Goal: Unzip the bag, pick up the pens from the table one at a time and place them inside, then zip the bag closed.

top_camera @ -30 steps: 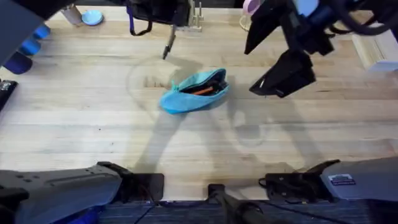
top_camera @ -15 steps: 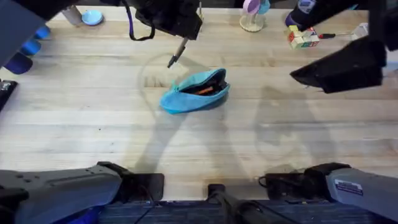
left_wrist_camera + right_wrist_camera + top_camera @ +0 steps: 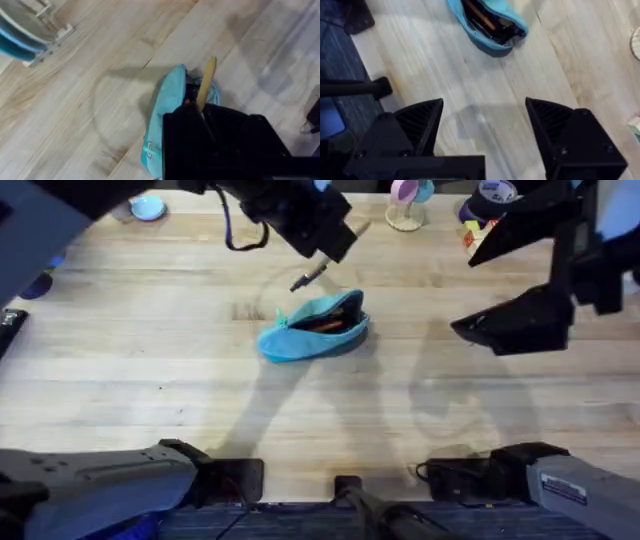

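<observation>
Pens: the yellowish-tan pen (image 3: pixel 312 274), pinched in the left gripper (image 3: pixel 322 264), could snag the bag's (image 3: pixel 314 328) rim and drop outside, while the right gripper (image 3: pixel 482 122) hangs spread wide.

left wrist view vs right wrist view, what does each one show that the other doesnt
Left wrist alone: the yellowish pen clamped in the left gripper, poking out above the bag, and the label tab on the bag's outside. Right wrist alone: the orange pen lying inside against the dark lining, and the right gripper with fingers spread wide over bare wood. Both: the turquoise bag unzipped on the table.
</observation>
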`<state>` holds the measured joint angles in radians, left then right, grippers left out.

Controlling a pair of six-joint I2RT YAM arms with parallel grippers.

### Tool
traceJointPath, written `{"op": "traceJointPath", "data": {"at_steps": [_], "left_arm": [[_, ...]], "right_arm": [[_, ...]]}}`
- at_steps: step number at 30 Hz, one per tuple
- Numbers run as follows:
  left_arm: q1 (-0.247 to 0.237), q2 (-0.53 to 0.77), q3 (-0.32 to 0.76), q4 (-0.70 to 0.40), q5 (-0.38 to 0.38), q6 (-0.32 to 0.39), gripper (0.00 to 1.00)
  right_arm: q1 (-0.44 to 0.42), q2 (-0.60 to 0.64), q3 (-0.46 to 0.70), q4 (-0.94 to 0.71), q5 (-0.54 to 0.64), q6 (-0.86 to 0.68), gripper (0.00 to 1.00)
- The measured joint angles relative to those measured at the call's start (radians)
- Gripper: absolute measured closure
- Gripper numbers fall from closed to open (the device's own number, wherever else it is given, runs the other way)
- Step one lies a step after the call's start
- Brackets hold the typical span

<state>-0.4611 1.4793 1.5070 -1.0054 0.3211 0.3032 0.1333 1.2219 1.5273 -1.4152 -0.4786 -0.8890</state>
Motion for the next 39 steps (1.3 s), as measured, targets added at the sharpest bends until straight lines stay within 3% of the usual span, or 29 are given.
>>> {"op": "traceJointPath", "data": {"at_steps": [8,16,23,30,39], "left_arm": [[-0.055,0.112,-0.001,0.003,0.013,0.020,0.957],[-0.114,0.219,-0.001,0.003,0.022,0.050,0.957],[-0.116,0.277,-0.001,0.004,0.023,0.060,0.956],[-0.116,0.340,-0.001,-0.018,0.021,0.124,0.956],[-0.116,0.342,-0.001,-0.123,-0.081,0.146,0.956]], "right_arm": [[0.000,-0.073,-0.146,0.059,-0.024,0.034,0.004],[0.000,-0.083,-0.176,0.070,-0.042,0.056,0.004],[0.000,-0.083,-0.176,0.074,-0.046,0.070,0.004],[0.000,-0.083,-0.176,0.085,-0.069,0.074,0.004],[0.000,-0.083,-0.176,0.089,-0.076,0.074,0.004]]}}
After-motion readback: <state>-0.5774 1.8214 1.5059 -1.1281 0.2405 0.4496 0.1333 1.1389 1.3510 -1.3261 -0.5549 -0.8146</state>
